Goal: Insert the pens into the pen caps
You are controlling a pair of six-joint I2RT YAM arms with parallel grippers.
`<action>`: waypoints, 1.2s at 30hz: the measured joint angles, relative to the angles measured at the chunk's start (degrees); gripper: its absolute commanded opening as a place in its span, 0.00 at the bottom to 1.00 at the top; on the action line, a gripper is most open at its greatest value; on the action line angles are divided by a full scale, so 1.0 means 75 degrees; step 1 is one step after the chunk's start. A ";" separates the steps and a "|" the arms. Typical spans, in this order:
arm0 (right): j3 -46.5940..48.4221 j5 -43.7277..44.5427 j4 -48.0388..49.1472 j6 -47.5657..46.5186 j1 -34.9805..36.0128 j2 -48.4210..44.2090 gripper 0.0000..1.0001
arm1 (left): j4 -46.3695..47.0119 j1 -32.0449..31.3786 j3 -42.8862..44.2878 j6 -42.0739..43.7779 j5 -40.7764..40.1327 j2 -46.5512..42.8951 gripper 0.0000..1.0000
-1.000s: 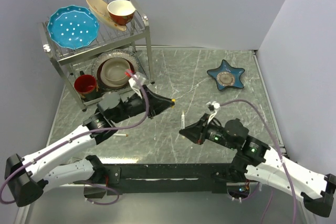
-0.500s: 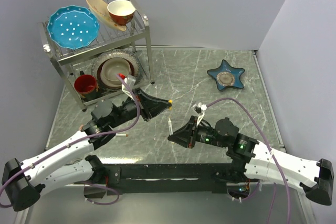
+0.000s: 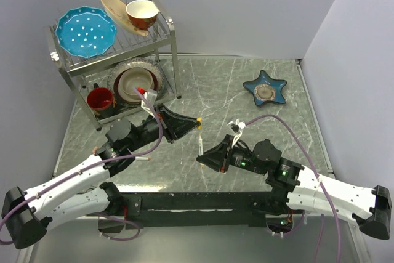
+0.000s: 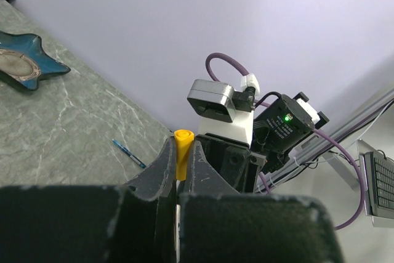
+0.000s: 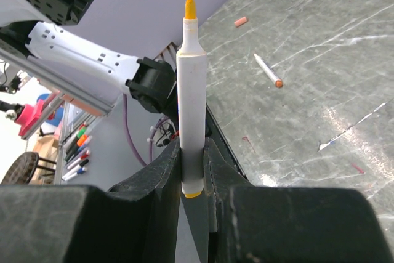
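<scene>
No readable words, numbers or brand marks anywhere.
Plain as far as can be told: white pen (image 5: 192, 121) at centre of the right wrist view, yellow pen cap (image 4: 183, 152) at centre of the left wrist view. Too small and blurred to read, if printed at all: loose markers (image 5: 77, 152) at lower left of the right wrist view, black housing (image 4: 280, 133) right of centre in the left wrist view.
</scene>
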 measured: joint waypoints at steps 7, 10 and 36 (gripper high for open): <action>0.0000 0.0114 0.0003 0.0044 0.0015 -0.0003 0.00 | 0.0119 -0.0003 -0.0140 -0.0090 -0.0023 0.0000 0.01; 0.0000 0.0143 0.0006 0.0052 0.0017 0.0012 0.00 | 0.0166 -0.0009 -0.0187 -0.0134 -0.0029 0.0000 0.01; 0.0111 0.0283 0.0038 0.0079 0.0061 0.0032 0.00 | 0.0271 -0.0428 -0.0277 -0.0038 -0.0603 0.0154 0.01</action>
